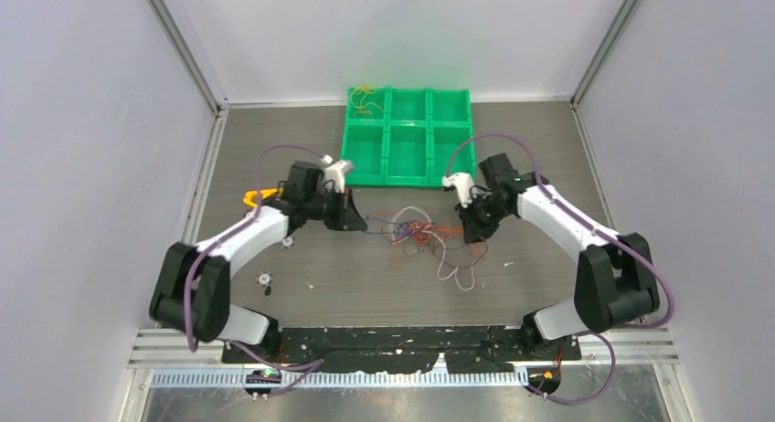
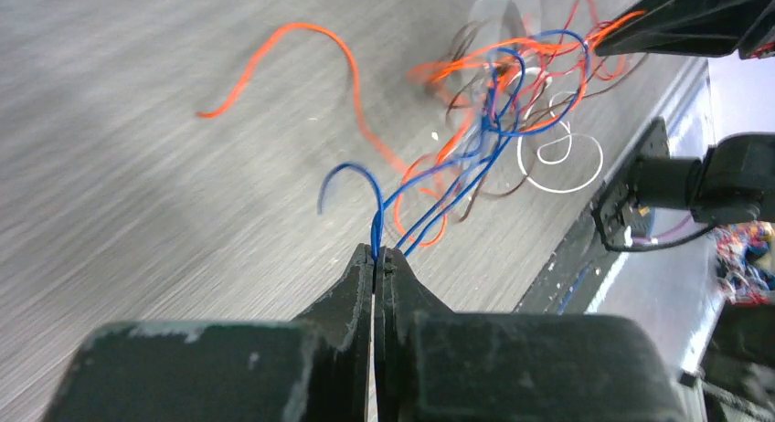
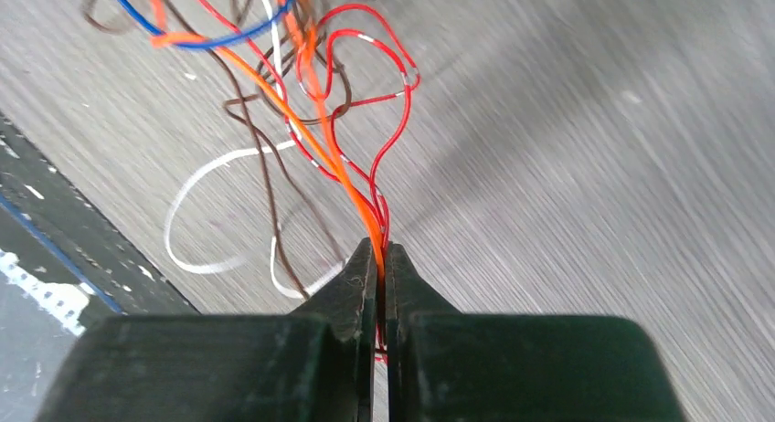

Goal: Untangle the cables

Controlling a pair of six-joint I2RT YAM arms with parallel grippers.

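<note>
Just nearer me than the green plastic compartment tray (image 1: pixel 408 181) lies the tangle of hair-thin coloured cables (image 1: pixel 416 232). Below that tray's left corner my left gripper (image 2: pixel 376 254) is pinched tight on a blue strand (image 2: pixel 429 198); below its right corner my right gripper (image 3: pixel 376 248) is clamped on orange and red strands (image 3: pixel 352 189). They look featherlight, limp and slippery, so I judge single strands, taken near their free ends, the safest hold.

Tangled cables (image 1: pixel 422 234) near green tray (image 1: pixel 408 183)
</note>
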